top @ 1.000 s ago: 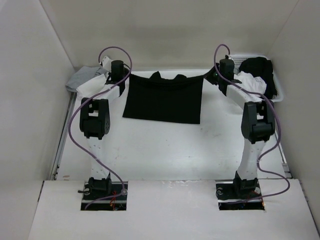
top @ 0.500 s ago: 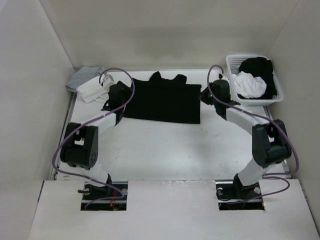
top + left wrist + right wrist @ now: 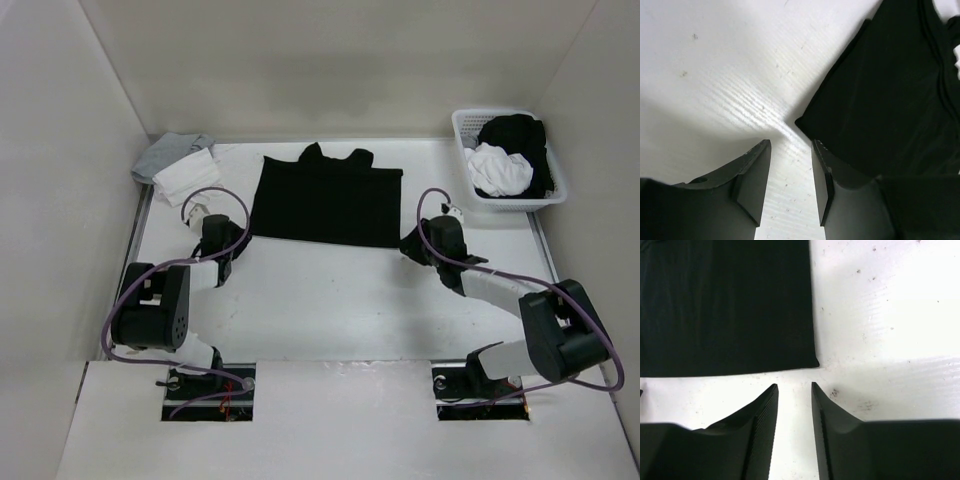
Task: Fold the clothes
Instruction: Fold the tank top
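The black shirt (image 3: 325, 200) lies flat as a folded rectangle at the back middle of the table, its collar at the far edge. My left gripper (image 3: 236, 250) sits low by the shirt's near left corner. In the left wrist view the left gripper (image 3: 791, 144) is open over bare table, with the shirt (image 3: 880, 100) just ahead to the right. My right gripper (image 3: 408, 247) is at the near right corner. In the right wrist view the right gripper (image 3: 794, 385) is open and empty, and the shirt's (image 3: 725, 305) corner lies just beyond its tips.
A white basket (image 3: 556, 186) holding black and white clothes stands at the back right. A light grey cloth (image 3: 170, 152) and a folded white cloth (image 3: 188, 175) lie at the back left. White walls enclose the table on three sides.
Both arms have drawn back from the shirt's far corners to its near corners. Both grippers have opened. The shirt lies where it was.
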{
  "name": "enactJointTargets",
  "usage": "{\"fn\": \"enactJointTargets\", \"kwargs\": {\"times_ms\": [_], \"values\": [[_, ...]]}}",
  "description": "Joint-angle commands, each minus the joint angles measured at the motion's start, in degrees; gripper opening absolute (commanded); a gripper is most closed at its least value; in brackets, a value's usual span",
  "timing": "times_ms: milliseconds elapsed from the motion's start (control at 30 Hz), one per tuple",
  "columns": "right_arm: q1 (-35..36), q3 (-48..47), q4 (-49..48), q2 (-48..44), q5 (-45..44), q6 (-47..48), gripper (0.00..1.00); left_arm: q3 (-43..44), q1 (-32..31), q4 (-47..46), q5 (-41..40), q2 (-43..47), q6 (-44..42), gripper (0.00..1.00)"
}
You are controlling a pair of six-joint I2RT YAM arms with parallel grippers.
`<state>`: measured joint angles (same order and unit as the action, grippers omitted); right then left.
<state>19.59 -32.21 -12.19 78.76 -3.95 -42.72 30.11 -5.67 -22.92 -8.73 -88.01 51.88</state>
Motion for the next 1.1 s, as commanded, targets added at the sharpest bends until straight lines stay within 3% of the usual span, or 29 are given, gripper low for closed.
{"fn": "enactJointTargets", "kwargs": {"times_ms": [0, 133, 433, 800, 1067], "values": [[-0.04, 2.23, -6.35, 0.16, -0.54, -1.57, 0.4, 0.04, 1.67, -6.43, 2.4, -1.63, 2.7, 0.37], [-0.57, 3.38, -8.38, 2.36, 0.87, -2.98, 0.43, 0.48, 2.38, -10.03, 4.86, -5.41, 5.95, 0.34], [-1.27, 1.09, -8.03, 5.61, 1.05, -6.05, 0.5, 2.94, 2.11, -11.54, 5.04, -10.25, 8.06, 0.12], [-1.8, 1.01, -10.49, 7.63, -1.24, -11.6, 0.5, 0.83, 2.2, -12.77, 3.64, -8.41, 8.85, 0.03], [-1.45, -1.54, -9.88, 10.45, -2.82, -12.65, 0.37, 0.04, 2.29, -13.65, 4.16, -7.71, 9.29, 0.03]]}}
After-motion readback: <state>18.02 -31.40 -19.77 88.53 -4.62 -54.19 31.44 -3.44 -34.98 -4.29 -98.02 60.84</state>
